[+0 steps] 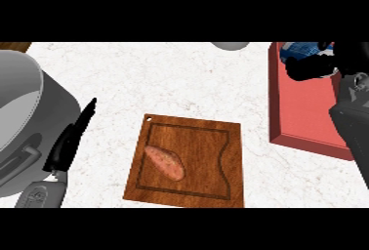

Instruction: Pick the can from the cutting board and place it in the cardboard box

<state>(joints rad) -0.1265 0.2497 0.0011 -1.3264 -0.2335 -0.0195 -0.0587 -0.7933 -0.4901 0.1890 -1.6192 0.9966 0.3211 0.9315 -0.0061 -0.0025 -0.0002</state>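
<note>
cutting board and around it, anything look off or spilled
Nothing spilled or damaged. The cutting board sits slightly askew on the counter, with only a sweet potato on it. The can is not there: the right hand holds it over the red box.

can (304, 49): mostly hidden by right hand (316, 67)
box (302, 114): right side behind forearm (353, 129)
grey shape (231, 45): cut off at top

A sweet potato (165, 162) lies on the cutting board (205, 141), left of the box (306, 107).
</note>
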